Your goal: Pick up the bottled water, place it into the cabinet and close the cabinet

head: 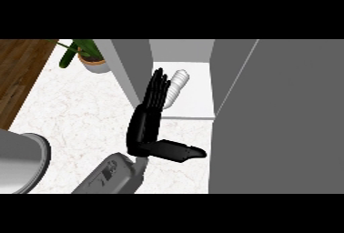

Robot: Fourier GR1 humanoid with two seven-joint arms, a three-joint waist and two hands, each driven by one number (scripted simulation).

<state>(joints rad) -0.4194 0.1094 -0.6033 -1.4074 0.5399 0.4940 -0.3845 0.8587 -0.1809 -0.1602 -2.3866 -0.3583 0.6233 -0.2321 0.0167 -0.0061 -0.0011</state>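
The white water bottle [178, 86] is inside the open cabinet, on its white shelf [194, 107], leaning up and to the right. My left hand [151, 116] rises from the grey forearm at the lower middle. It is open, its straight fingers lying along the bottle's left side and its thumb sticking out to the right over the counter. I cannot tell whether the fingers touch the bottle. One grey cabinet door [282, 118] stands wide open on the right, and a narrower grey panel [131, 68] flanks the shelf on the left. My right hand does not show.
A potted green plant [86, 55] stands at the back left on the white marble counter [80, 109]. A grey round object [23, 161] sits at the lower left edge. Brown wood floor [20, 68] shows beyond the counter's left edge.
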